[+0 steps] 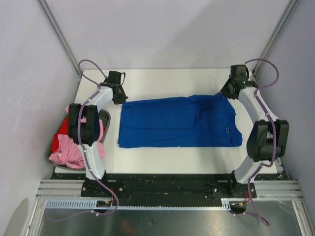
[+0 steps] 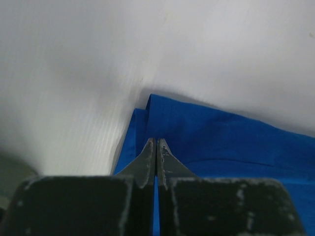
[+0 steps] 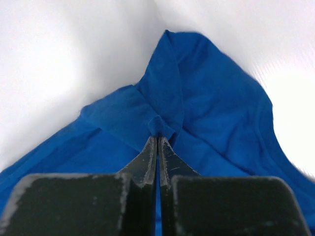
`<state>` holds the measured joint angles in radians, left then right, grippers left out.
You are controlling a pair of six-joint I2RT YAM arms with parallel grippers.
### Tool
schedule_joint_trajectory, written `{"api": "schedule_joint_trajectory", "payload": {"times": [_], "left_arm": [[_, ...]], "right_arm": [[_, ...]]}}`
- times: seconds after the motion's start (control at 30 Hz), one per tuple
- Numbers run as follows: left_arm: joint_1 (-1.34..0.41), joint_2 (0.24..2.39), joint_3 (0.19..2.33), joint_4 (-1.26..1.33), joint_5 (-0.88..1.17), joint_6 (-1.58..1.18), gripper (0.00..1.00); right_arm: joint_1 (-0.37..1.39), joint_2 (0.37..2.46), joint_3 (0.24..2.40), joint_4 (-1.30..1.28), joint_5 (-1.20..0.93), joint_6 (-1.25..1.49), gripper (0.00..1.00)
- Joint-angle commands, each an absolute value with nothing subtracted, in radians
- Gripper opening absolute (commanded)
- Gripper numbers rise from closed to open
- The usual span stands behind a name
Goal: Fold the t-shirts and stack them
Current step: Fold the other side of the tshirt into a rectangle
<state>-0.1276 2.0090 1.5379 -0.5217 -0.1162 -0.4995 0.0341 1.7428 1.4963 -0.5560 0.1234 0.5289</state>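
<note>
1. Black right gripper, jaws together, pinching a fold of soft royal-blue cloth t-shirt spread flat on white table.
2. Left gripper shut over its far left corner; pinch unclear.
3. Raise both corners evenly, edge taut, toward near hem.

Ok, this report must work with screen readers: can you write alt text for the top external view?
A blue t-shirt lies spread out on a white table, the left end effector at its far-left corner, the right end effector at its far-right corner. A crumpled pink t-shirt and a red t-shirt sit in a bin beside the table's left edge.
</note>
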Motion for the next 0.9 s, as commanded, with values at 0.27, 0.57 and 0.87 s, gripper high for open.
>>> {"api": "schedule_joint_trajectory", "payload": {"times": [0.27,0.57,0.87], "left_arm": [[-0.122,1.817,1.353,-0.449,-0.086,-0.508,0.00],[-0.122,1.753,1.320,-0.447,-0.069,-0.513,0.00],[-0.126,1.725,1.184,-0.419,-0.054,-0.530,0.00]], "right_arm": [[0.039,1.460,1.274,-0.586,0.149,0.553,0.00],[0.055,1.381,1.246,-0.623,0.141,0.550,0.00],[0.048,1.326,1.069,-0.591,0.136,0.563,0.00]]}}
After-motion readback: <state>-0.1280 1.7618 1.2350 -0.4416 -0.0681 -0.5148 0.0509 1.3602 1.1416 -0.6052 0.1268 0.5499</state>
